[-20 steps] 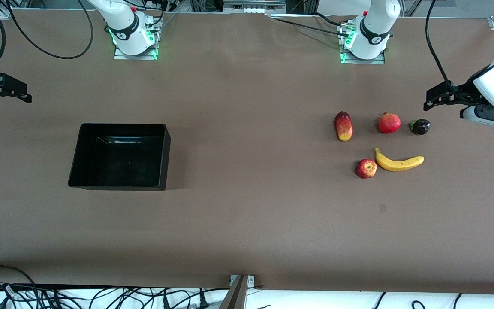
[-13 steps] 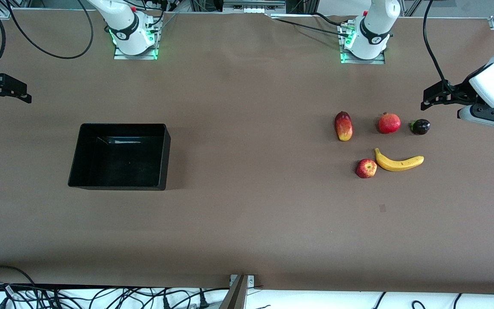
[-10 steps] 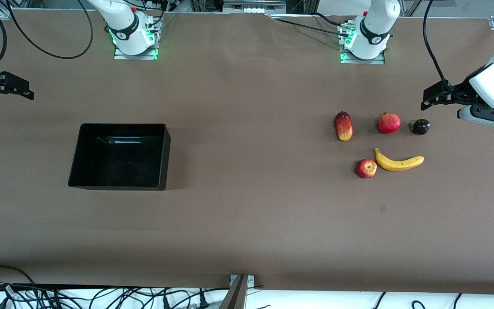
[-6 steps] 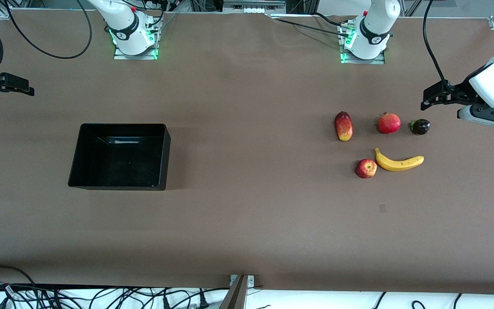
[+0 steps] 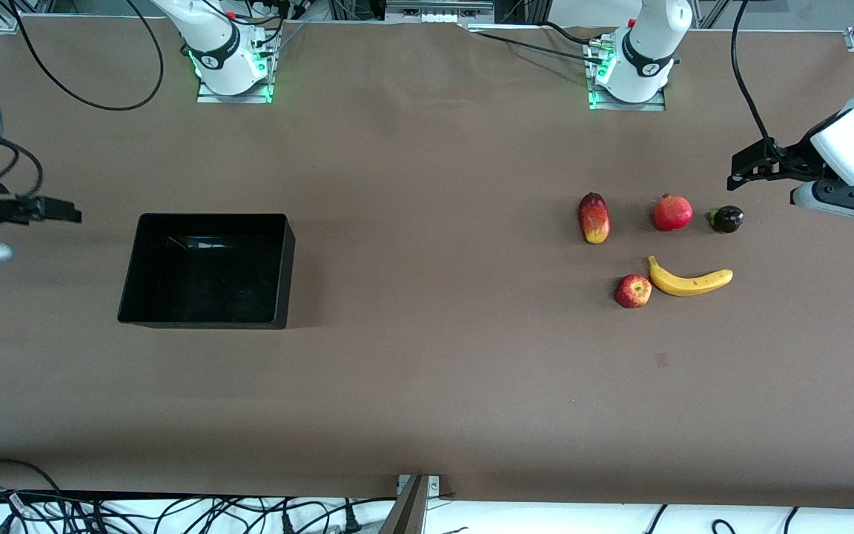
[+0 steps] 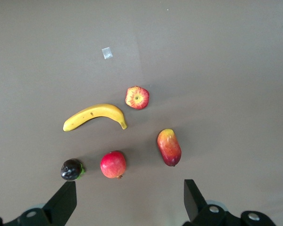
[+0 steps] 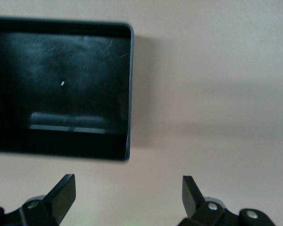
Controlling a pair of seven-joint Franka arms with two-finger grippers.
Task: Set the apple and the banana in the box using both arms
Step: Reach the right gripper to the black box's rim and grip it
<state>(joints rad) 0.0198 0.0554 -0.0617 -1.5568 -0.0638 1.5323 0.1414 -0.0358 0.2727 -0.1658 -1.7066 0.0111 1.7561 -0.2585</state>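
The apple (image 5: 633, 291) lies on the table toward the left arm's end, with the banana (image 5: 690, 281) right beside it. Both show in the left wrist view, the apple (image 6: 137, 97) and the banana (image 6: 95, 116). The black box (image 5: 204, 322) stands empty toward the right arm's end. My left gripper (image 5: 741, 173) is open and empty in the air, over the table beside the fruits (image 6: 129, 197). My right gripper (image 5: 65, 216) is open and empty over the table beside the box; in the right wrist view (image 7: 127, 190) the box's rim (image 7: 130, 94) is close.
A red-and-yellow mango (image 5: 594, 218), a red pomegranate (image 5: 673, 213) and a small dark fruit (image 5: 727, 219) lie in a row, farther from the front camera than the apple and banana. A small grey mark (image 5: 662, 360) is on the table.
My right gripper has swung from the table's edge toward the box and now sits level with it. My left gripper shifted slightly early on and has held still since. The fruits have not moved.
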